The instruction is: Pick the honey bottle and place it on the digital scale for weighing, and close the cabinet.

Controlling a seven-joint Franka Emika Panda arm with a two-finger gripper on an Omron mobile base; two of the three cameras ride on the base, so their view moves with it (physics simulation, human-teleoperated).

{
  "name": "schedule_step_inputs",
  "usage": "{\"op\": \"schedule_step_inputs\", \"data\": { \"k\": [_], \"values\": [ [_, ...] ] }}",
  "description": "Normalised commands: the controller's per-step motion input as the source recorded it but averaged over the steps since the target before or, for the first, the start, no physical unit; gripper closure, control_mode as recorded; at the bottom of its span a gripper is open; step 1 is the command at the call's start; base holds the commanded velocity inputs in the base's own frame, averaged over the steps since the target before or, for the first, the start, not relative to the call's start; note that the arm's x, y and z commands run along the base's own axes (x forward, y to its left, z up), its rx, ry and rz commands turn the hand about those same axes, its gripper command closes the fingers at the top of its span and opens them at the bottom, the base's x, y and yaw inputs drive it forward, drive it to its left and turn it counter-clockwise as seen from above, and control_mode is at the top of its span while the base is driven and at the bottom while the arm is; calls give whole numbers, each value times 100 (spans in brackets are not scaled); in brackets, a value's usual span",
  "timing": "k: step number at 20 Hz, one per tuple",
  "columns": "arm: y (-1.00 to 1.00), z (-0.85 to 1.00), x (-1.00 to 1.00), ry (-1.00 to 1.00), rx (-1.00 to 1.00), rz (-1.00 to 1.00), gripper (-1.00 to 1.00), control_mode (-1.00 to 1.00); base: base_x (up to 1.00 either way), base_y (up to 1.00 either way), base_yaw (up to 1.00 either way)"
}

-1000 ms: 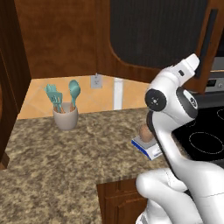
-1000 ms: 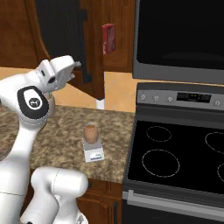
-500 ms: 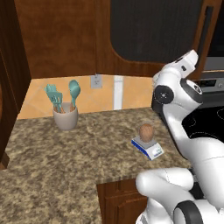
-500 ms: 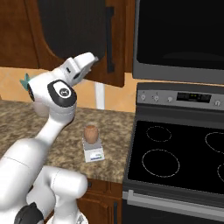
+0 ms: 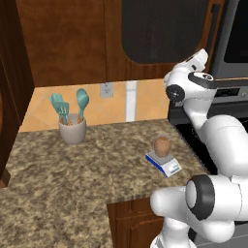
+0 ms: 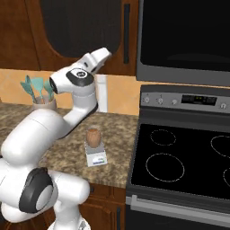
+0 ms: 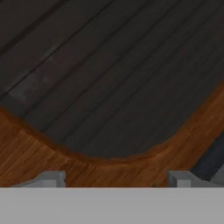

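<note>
Centrally on the worktop (image 5: 72,193), honey bottle (image 5: 162,145) sits upon digital scale (image 5: 164,163): smooth, rounded, likely slippery, best taken mid-belly; gripper (image 7: 116,177) jaws apart, empty, facing cabinet (image 7: 109,78) door.

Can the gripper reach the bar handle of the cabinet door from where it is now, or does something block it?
Probably yes. The gripper is raised against the cabinet door, its jaws apart, facing the door's lower corner. The bar handle is just beside it, and nothing stands between them.
</note>
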Motion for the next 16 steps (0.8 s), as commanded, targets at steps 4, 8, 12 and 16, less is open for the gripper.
{"op": "schedule_step_inputs", "data": {
  "k": [4,8,12,16],
  "values": [
    [-3,-24,100,0,0,0,-100,-100,0,0,0],
    [-1,-29,93,-5,0,0,-100,-100,0,0,0],
    [-14,5,8,-5,3,0,-100,-100,0,0,0],
    [-11,26,-54,-3,2,0,-100,-100,0,0,0]
  ]
}}
